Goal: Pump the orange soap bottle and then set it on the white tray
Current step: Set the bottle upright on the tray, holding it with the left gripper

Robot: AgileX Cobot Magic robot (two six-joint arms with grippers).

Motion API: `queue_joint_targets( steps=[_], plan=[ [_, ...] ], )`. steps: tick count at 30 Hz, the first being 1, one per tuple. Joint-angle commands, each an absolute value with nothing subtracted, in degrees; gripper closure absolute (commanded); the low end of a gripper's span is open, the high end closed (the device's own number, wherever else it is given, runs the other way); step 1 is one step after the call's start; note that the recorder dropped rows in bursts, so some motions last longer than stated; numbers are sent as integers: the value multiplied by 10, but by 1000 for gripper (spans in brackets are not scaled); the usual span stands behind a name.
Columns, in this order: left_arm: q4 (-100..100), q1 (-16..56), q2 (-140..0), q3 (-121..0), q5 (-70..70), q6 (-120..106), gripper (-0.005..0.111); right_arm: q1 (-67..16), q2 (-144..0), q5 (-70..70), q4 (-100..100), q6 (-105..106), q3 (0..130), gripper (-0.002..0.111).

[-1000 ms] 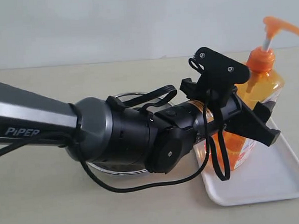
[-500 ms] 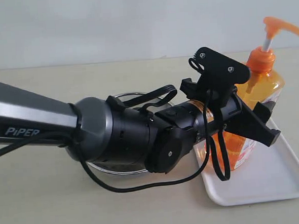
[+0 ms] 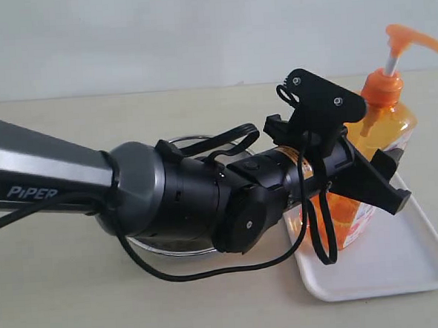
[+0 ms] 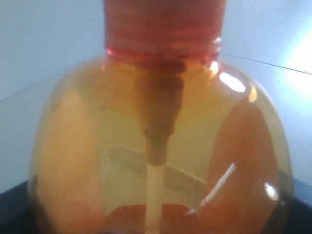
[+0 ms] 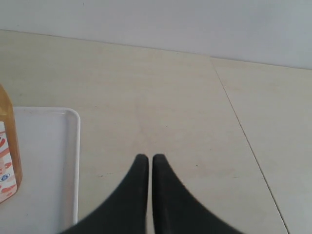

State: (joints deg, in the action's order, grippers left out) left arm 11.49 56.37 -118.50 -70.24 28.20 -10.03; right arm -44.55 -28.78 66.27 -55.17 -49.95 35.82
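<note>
A: Whereabouts of the tall translucent orange plastic soap bottle (image 3: 386, 128)?
B: It stands upright on the flat white rectangular tray (image 3: 407, 268), near one end of it, with its pump head (image 3: 408, 37) raised on the stem.
A: And the left arm's jaws?
B: They are pinching the bottle's body, one on either side, above the tray.
A: The right arm's jaws?
B: Those are pressed together, hanging over the beige worktop (image 5: 170, 97) just beside the tray's edge.

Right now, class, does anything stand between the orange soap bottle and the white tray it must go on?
Nothing visible does. The orange soap bottle appears to stand on the white tray already, with the left pincer around its body.
</note>
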Motion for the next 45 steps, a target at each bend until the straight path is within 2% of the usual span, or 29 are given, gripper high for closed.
queue_joint_targets(
  steps=[1,2,3,4,6,8,20,45],
  plan=[
    [113,565,-1173,-712,300,-84,50,-446,-287,658,-554,-494,354,109],
    [113,565,-1173,-712,300,-83,37,-446,-287,658,-554,-494,354,109],
    [113,565,-1173,-712,300,-82,32,-446,-287,658,-554,-494,354,109],
    [113,565,-1173,-712,300,-70,22,-446,-287,658,-554,-494,354,109],
    [113,565,-1173,-712,300,-70,13,-446,-287,658,-554,-494,354,109],
    [113,565,-1173,-712,300,-70,9,-446,-287,658,-554,-494,354,109],
    [113,565,-1149,-712,293,-77,8,-446,-287,658,-554,-494,354,109],
    [104,566,-1063,-712,184,-113,8,-446,-287,658,-554,-494,354,109]
  ],
)
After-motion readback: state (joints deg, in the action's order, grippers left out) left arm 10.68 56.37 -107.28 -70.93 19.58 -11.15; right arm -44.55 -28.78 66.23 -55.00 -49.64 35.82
